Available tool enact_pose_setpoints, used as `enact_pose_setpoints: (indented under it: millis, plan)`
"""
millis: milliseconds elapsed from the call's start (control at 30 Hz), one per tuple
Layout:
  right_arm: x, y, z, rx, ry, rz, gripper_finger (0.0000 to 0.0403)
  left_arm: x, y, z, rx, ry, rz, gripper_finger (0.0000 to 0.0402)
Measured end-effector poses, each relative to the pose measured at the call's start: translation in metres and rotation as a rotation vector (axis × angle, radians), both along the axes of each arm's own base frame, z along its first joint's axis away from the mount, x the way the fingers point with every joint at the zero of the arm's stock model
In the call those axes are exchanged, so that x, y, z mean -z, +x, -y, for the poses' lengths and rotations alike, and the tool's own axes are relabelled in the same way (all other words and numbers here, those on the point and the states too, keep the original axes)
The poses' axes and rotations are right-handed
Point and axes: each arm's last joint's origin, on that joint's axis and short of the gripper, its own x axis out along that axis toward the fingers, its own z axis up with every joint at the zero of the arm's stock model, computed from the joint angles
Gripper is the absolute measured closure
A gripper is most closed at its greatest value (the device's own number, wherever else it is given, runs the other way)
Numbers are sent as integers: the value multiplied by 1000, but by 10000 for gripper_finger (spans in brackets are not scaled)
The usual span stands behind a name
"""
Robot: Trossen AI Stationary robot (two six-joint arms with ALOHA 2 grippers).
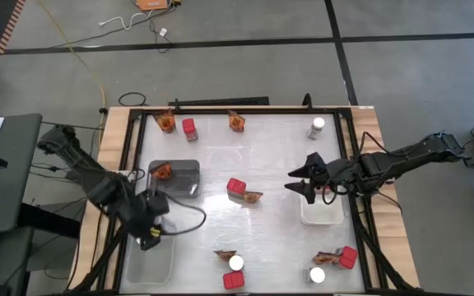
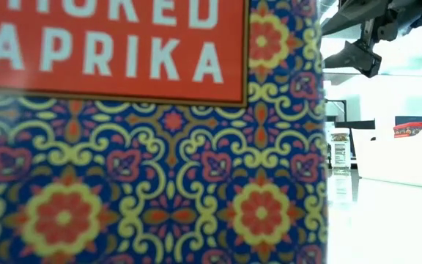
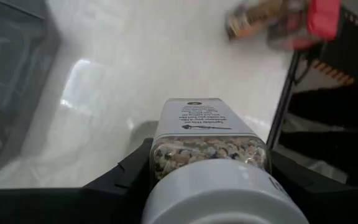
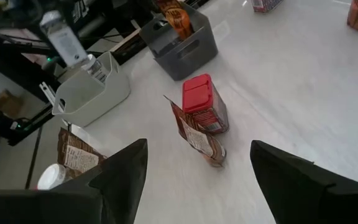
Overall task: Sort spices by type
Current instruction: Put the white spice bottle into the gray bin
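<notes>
Worktop carries everything, its pale surface ringed by a dark frame. Three trays sit on it: a grey tray at left centre with a packet standing in it, a clear tray at the front left, and a white tray at the right.

Left claw hangs above the clear tray, closed on a jar whose white lid faces the wrist camera. Right claw hovers over the white tray's inner edge, fingers spread wide and holding nothing.

Spices lie scattered. At the centre a red box touches a packet. Along the far edge are two packets, a red box and a jar. At the front centre a packet, jar and red box cluster together; at the front right another packet, jar and red box do likewise.
</notes>
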Motion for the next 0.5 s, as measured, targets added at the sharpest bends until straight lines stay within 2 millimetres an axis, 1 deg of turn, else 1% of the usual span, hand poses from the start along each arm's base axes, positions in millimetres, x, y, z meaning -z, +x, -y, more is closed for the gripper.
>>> enact_pose_setpoints:
  millis: [267,500]
  plan:
    - [2,1,0,29,58,-7,92,20,-7,36,136,69,-74,207]
    - [2,1,0,38,77,-3,92,47,2,57,225,171,-154,207]
